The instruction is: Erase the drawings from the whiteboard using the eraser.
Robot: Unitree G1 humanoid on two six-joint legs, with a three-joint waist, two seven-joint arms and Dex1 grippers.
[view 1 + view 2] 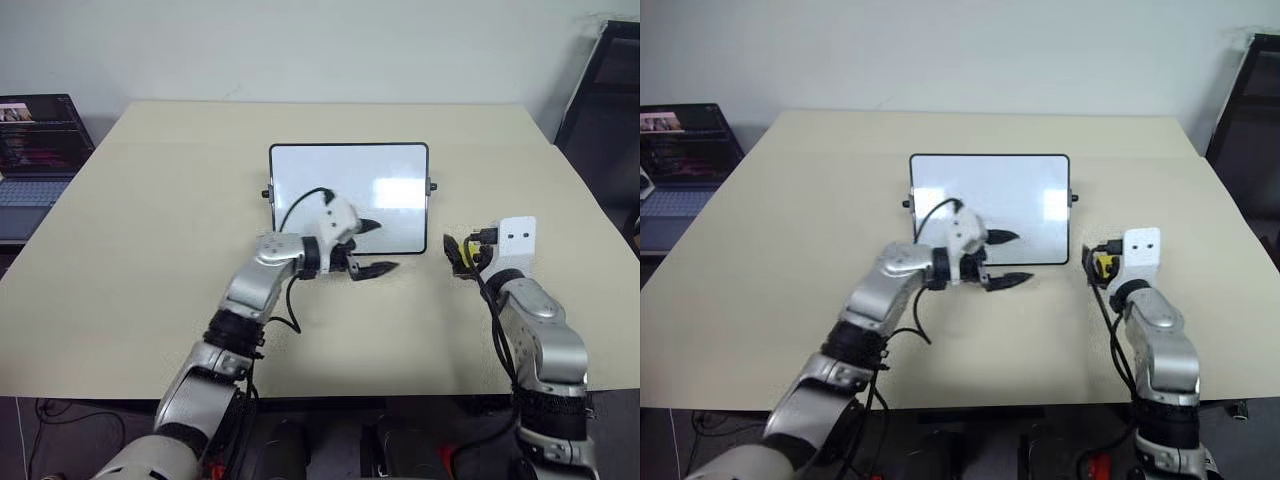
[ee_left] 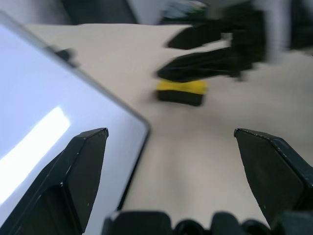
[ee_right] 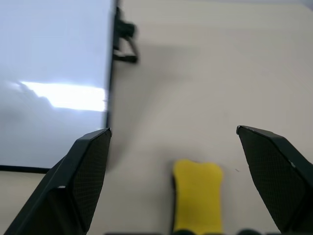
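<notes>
The whiteboard [image 1: 348, 195] stands at the middle of the table, its face plain white with a glare patch; the drawings are out of view. My left gripper [image 1: 385, 246] is open at the board's near right corner, one finger over the frame and one over the table. The yellow eraser [image 3: 196, 198] rests on the table just right of the board, loose between the spread fingers of my open right gripper [image 1: 462, 256]. In the left wrist view the eraser [image 2: 181, 91] sits under the right gripper's dark fingers [image 2: 205, 63].
A beige table [image 1: 150, 250] carries everything. An open laptop [image 1: 40, 140] stands off its far left edge and a black frame [image 1: 605, 90] at the far right. Small black knobs [image 1: 431, 186] stick out from the board's sides.
</notes>
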